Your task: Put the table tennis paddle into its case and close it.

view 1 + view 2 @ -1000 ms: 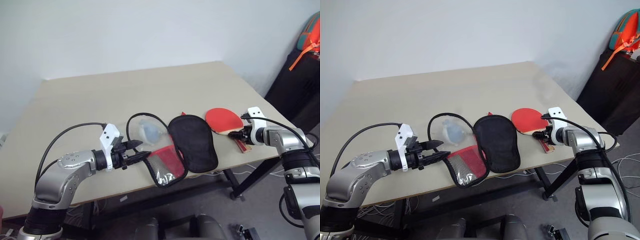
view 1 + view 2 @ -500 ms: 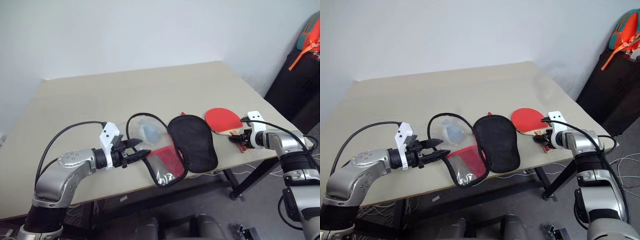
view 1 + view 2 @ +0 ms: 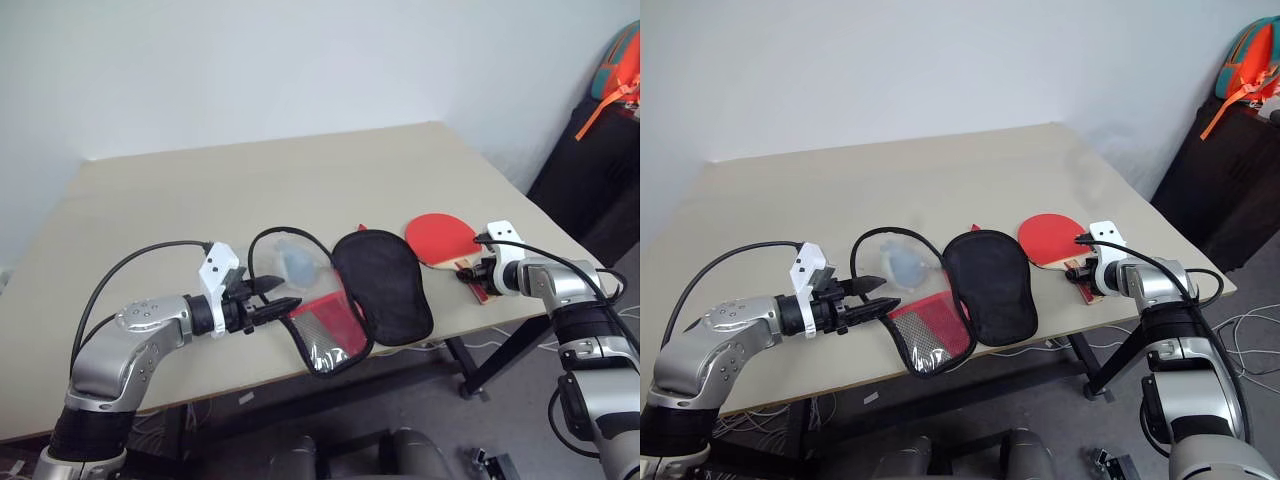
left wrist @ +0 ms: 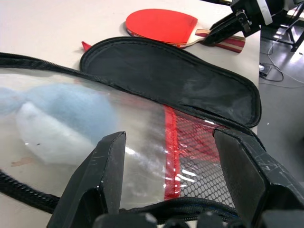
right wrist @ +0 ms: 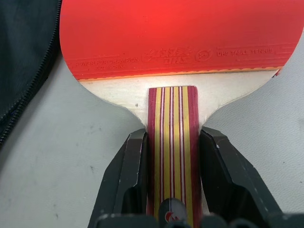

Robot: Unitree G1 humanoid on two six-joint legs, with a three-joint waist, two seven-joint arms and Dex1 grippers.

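Head views. A beige table [image 3: 250, 190] stands before a pale wall, with dark furniture and an orange-and-teal bag at the far right. The case [image 3: 345, 295] lies unzipped and spread flat near the front edge, between the two arms: black flap [image 3: 385, 285] on the right, clear-and-red mesh half on the left, a pale blue lump under the clear lining. The paddle [image 3: 445, 240] lies flat just to the right of the case, red face toward the case and away from the robot, handle toward the front right corner. The right gripper [image 3: 472, 272] sits at that handle, forearm reaching in low from the right edge; the two grippers are about equally near. The left gripper [image 3: 268, 303] points right toward the case's near-left rim, elbow bent and forearm about level.

Left wrist view. The left gripper's fingers [image 4: 102, 175] stand well apart on either side of the case's zip rim, apparently clasping nothing; the paddle lies beyond the black flap.

Right wrist view. The handle [image 5: 172, 152] runs straight along the gripper's axis, a finger [image 5: 128, 180] pressed on each side: the jaws appear closed on it. The likely carry is leftward, face first, onto the open lining.
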